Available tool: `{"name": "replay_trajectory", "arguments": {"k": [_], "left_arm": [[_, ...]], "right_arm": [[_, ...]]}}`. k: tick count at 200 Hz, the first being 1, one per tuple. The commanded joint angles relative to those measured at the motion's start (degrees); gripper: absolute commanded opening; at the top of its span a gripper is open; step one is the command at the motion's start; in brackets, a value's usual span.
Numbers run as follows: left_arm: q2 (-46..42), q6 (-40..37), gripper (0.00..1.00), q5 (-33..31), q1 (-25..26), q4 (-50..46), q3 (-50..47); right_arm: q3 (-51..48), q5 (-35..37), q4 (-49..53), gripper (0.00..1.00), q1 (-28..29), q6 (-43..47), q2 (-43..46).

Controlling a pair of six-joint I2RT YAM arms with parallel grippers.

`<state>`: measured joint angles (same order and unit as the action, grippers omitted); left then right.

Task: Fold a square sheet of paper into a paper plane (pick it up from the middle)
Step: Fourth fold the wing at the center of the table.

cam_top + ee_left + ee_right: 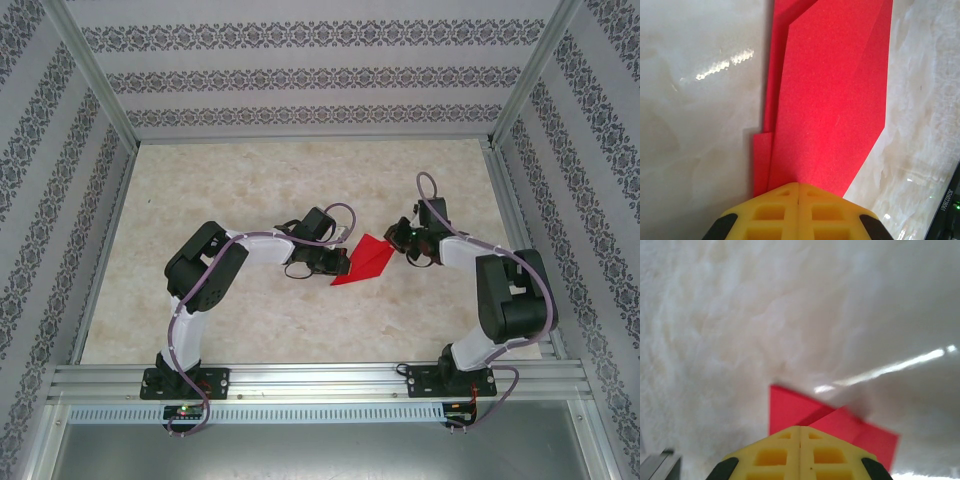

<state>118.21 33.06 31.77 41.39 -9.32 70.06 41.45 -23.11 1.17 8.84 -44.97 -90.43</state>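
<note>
The square sheet of paper lies flat mid-table, bright red and folded in layers into a pointed, plane-like wedge with its tip toward the near left. My left gripper is shut, its yellow fingertips pinching the paper's left end. My right gripper is shut too, its tips above the far right corner of the paper. Overlapping flaps and a crease show in both wrist views. The paper under the fingers is hidden.
The pale marbled tabletop is bounded by aluminium rails at the near edge and patterned walls on three sides. A dark part of the right arm shows at the lower right of the left wrist view.
</note>
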Motion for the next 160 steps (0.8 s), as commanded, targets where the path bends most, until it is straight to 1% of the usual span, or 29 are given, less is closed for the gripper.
{"name": "replay_trajectory", "arguments": {"k": [1, 37, 54, 65, 86, 123, 138, 149, 160], "left_arm": [[3.51, -1.07, 0.00, -6.08, -0.08, -11.95, -2.39], [3.25, -0.70, 0.00, -6.67, -0.06, -11.55, -1.82], [3.09, -0.59, 0.00, -6.33, -0.08, -10.90, -1.77], [3.08, -0.54, 0.00, -5.98, -0.08, -10.81, -1.54], [2.50, -0.78, 0.00, -5.34, -0.07, -10.21, -1.34], [-0.76, -0.66, 0.00, -2.74, -0.08, -9.07, 0.35], [-2.52, 0.62, 0.05, -1.19, -0.08, -7.79, 1.33], [-3.67, 2.51, 0.11, -0.13, -0.08, -5.69, 1.15], [-4.21, 4.53, 0.14, 1.34, -0.05, -3.50, 0.79]], "right_arm": [[-1.20, -3.59, -3.28, 0.03, 2.47, -1.65, 0.60], [-2.54, -6.99, -6.53, 0.03, 6.51, -4.78, -3.67], [-3.90, -9.26, -10.73, 0.03, 7.30, -6.07, -5.84], [-4.35, -10.08, -11.76, 0.03, 7.34, -6.53, -7.27], [-5.04, -9.36, -11.13, 0.03, 7.12, -6.08, -8.35], [-4.86, -5.39, -4.95, 0.03, 6.35, -3.32, -8.36], [-4.78, -4.72, -3.60, 0.03, 6.19, -2.68, -8.26], [-4.71, -4.24, -2.97, 0.03, 6.19, -2.39, -8.25], [-4.61, -4.04, -2.59, 0.03, 6.24, -2.25, -8.36]]}}
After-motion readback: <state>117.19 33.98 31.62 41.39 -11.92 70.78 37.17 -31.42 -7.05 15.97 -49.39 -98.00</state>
